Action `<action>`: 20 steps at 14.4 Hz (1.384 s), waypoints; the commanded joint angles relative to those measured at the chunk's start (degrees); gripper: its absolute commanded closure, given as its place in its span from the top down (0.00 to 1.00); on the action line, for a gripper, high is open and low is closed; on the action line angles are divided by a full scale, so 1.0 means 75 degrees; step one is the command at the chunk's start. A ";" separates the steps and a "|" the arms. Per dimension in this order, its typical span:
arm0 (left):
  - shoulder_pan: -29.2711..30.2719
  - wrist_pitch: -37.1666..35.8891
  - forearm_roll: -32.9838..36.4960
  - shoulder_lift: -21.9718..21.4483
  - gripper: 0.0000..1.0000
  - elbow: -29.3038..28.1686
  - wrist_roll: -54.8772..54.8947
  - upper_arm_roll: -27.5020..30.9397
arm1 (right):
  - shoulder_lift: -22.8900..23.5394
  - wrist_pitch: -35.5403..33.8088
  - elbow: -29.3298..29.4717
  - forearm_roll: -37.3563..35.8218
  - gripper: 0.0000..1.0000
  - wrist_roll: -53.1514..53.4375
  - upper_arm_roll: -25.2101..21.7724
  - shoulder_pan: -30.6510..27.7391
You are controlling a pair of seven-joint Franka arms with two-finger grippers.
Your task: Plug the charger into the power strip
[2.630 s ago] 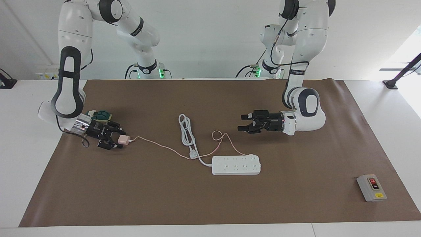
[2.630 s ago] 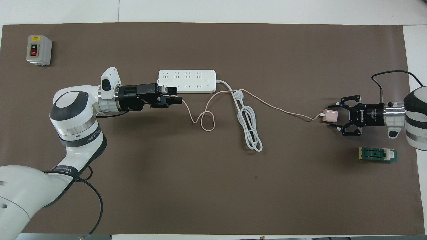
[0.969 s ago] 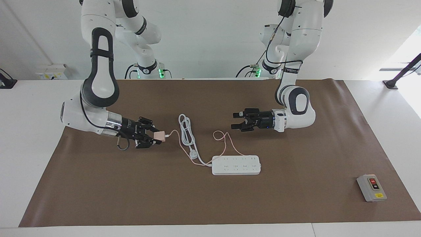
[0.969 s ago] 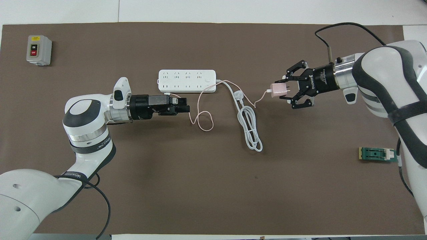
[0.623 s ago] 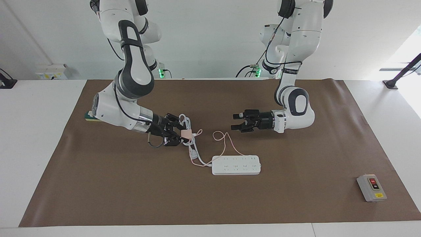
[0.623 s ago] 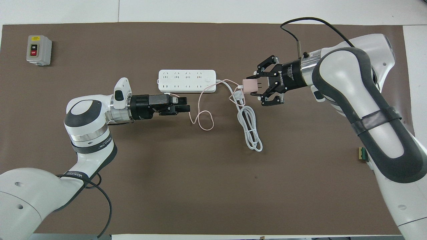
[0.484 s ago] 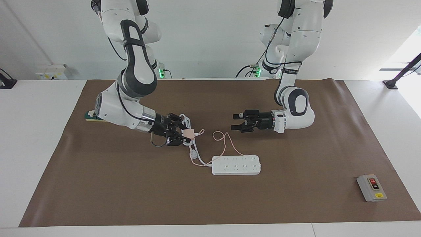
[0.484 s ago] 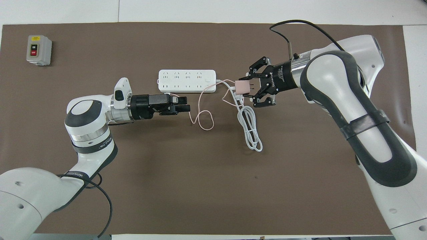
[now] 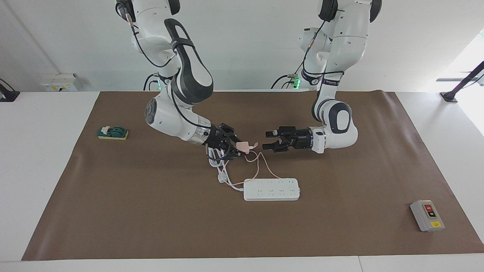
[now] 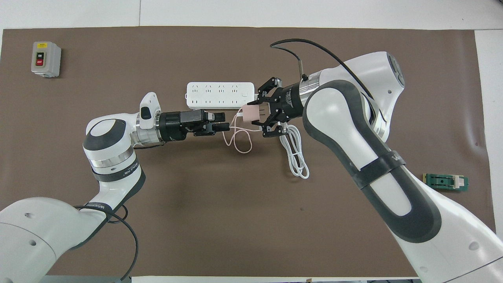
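The pale-pink charger [image 9: 242, 146] [image 10: 250, 113] is held off the mat in my right gripper [image 9: 238, 146] [image 10: 255, 114], which is shut on it. Its thin pink cable [image 9: 257, 163] [image 10: 240, 142] hangs down in loops on the mat. The white power strip [image 9: 271, 189] [image 10: 220, 95] lies flat on the mat, farther from the robots than the charger. My left gripper [image 9: 267, 140] [image 10: 224, 121] is open and empty. It points at the charger with a small gap between them.
The strip's thick white cord and plug [image 10: 294, 154] [image 9: 222, 177] lie coiled under my right gripper. A grey switch box [image 9: 427, 215] [image 10: 46, 59] sits at the left arm's end. A green block [image 9: 112, 133] [image 10: 445, 182] sits at the right arm's end.
My right arm has carried the charger from its end of the table to the middle, close to my left gripper. The cable has bunched into loops. My left gripper has edged toward the charger.
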 commanded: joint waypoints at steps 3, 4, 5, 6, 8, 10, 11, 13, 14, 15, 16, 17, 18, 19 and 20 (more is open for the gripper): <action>-0.0124 0.0004 -0.0205 0.0087 1.00 -0.0079 0.0468 0.0114 | 0.0157 0.0081 0.0221 0.0157 0.00 0.0102 -0.0034 0.0159; -0.0124 0.0004 -0.0205 0.0123 1.00 -0.0079 0.0503 0.0114 | 0.0157 0.0092 0.0221 0.0157 0.00 0.0102 -0.0034 0.0171; -0.0136 0.0004 -0.0205 0.0134 1.00 -0.0079 0.0504 0.0125 | 0.0157 0.0092 0.0221 0.0157 0.00 0.0102 -0.0034 0.0217; -0.0136 0.0004 -0.0205 0.0123 1.00 -0.0079 0.0504 0.0125 | 0.0157 0.0116 0.0221 0.0157 0.00 0.0114 -0.0034 0.0264; -0.0124 0.0004 -0.0193 0.0100 1.00 -0.0055 0.0515 0.0137 | 0.0168 0.0139 0.0221 0.0157 0.00 0.0102 -0.0034 0.0265; -0.0043 0.0004 -0.0147 0.0006 1.00 -0.0044 0.0504 0.0160 | 0.0168 0.0139 0.0221 0.0157 0.00 0.0102 -0.0034 0.0265; -0.0019 -0.0007 -0.0100 -0.0041 1.00 -0.0044 0.0492 0.0288 | 0.0157 0.0139 0.0221 0.0157 0.00 0.0102 -0.0034 0.0253; 0.0028 -0.0054 0.0052 -0.0111 1.00 -0.0044 0.0492 0.0418 | 0.0168 0.0128 0.0221 0.0157 0.00 0.0102 -0.0034 0.0241; 0.0109 -0.0089 0.0111 -0.0100 1.00 -0.0055 0.0504 0.0418 | 0.0168 0.0128 0.0221 0.0168 0.00 0.0102 -0.0034 0.0230; 0.0122 -0.0101 0.0111 -0.0077 1.00 -0.0055 0.0515 0.0407 | 0.0168 0.0128 0.0221 0.0168 0.00 0.0102 -0.0034 0.0218; 0.0110 -0.0101 0.0065 -0.0065 1.00 -0.0044 0.0515 0.0407 | 0.0168 0.0128 0.0221 0.0203 0.00 0.0102 -0.0034 0.0218; 0.0075 -0.0101 0.0030 -0.0041 1.00 -0.0044 0.0504 0.0407 | 0.0168 0.0128 0.0221 0.0319 0.00 0.0114 -0.0046 0.0229; 0.0052 -0.0090 -0.0017 -0.0018 1.00 -0.0044 0.0515 0.0407 | 0.0168 0.0128 0.0221 0.0355 0.00 0.0102 -0.0046 0.0229; 0.0040 -0.0090 -0.0029 0.0005 1.00 -0.0009 0.0515 0.0407 | 0.0168 0.0128 0.0221 0.0367 0.00 0.0102 -0.0046 0.0218; 0.0005 -0.0090 -0.0099 0.0017 1.00 0.0038 0.0515 0.0407 | 0.0168 0.0128 0.0221 0.0368 0.00 0.0114 -0.0046 0.0206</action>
